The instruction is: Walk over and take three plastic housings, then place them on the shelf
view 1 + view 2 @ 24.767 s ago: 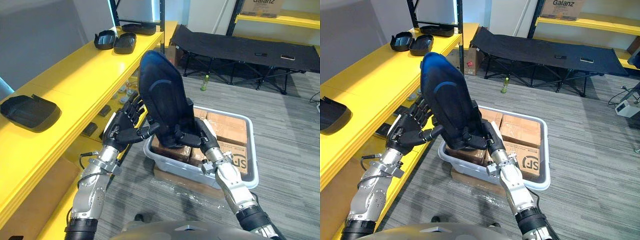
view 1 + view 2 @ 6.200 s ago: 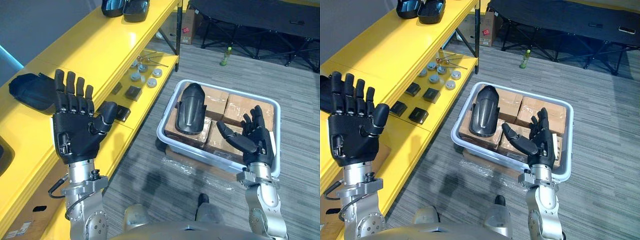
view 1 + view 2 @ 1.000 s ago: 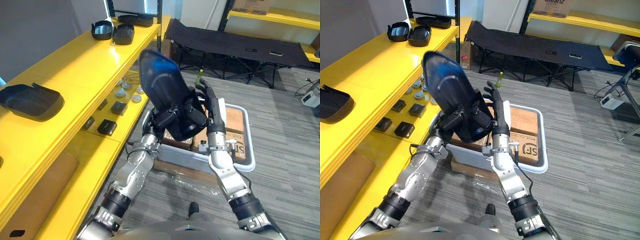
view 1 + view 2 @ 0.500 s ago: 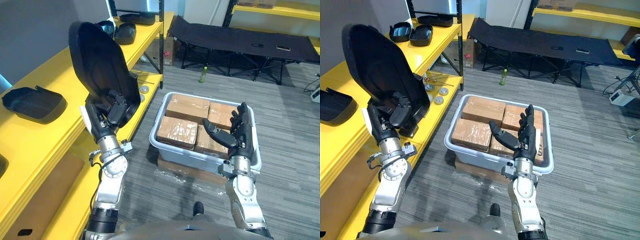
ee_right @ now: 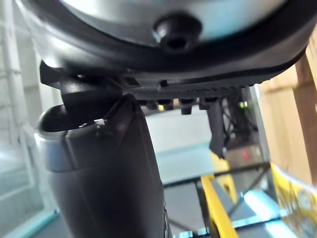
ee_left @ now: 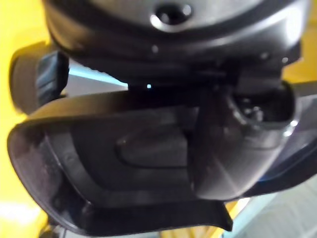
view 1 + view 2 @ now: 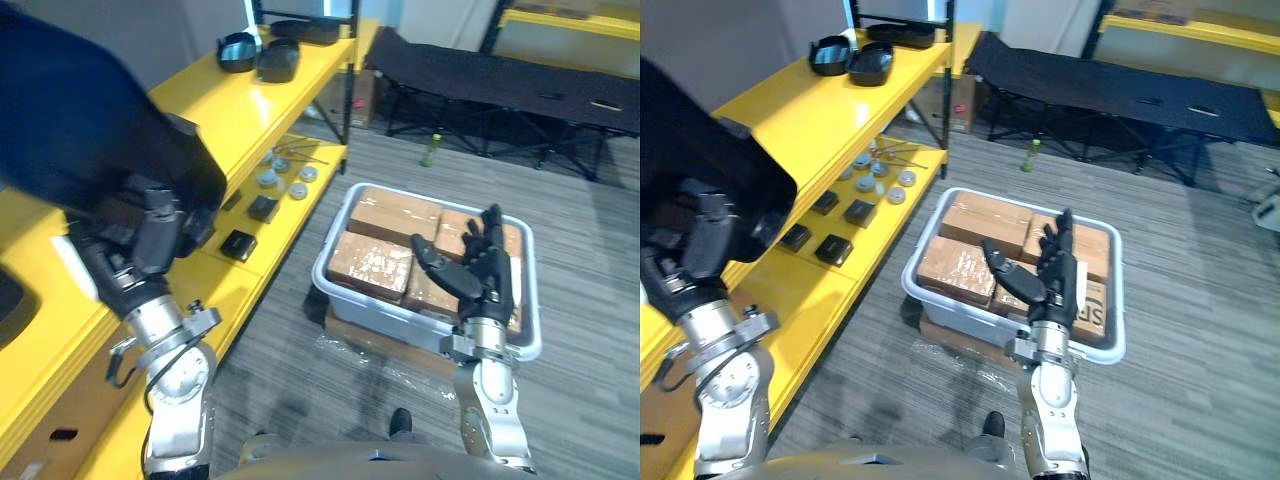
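The left hand [image 7: 150, 240] clasps the lower end of a plastic housing [image 7: 90, 130], which rises above it over the front edge of the shelf [image 7: 260, 110]. Far beyond this hand, at the shelf's back end, 3 housings [image 7: 280, 60] lie close together. Small parts [image 7: 240, 244] sit on the shelf's lower level, just right of the hand. The right hand [image 7: 478, 275] hangs, fingers spread, over a bin [image 7: 330, 285] on the floor; cardboard boxes [image 7: 372, 262] lie in it. Well past that hand stands a cot [image 7: 500, 85], with a bottle [image 7: 432, 150] before it.
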